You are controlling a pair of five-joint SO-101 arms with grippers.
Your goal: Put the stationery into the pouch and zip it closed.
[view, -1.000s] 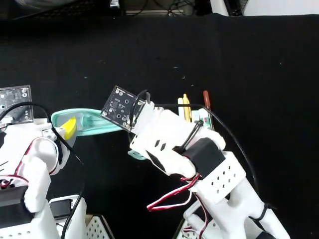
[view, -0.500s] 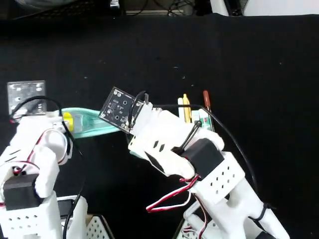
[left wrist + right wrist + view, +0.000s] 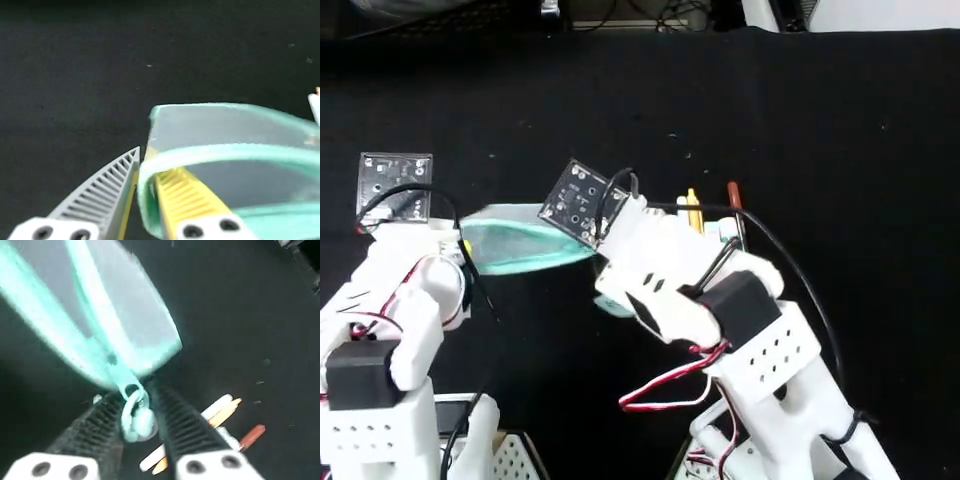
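Pouch [image 3: 520, 240] sits stretched left of centre in the high view, so the zip runs taut: my left pincer [image 3: 145, 167] nips its end rim as anchor, and my right pincer [image 3: 136, 405] is closed around the zip pull [image 3: 134, 417]. Pens [image 3: 695, 210] lie on the bench [image 3: 840, 150] right of centre, so I judge zipping premature.

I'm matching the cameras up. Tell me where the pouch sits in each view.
High view: pouch lies left of centre.
Left wrist view: pouch close up, its open end pinched in the left pincer.
Right wrist view: pouch just beyond the right pincer, which grips the zipper pull.
Shared landmark: the pens beside the pouch's zipper end.
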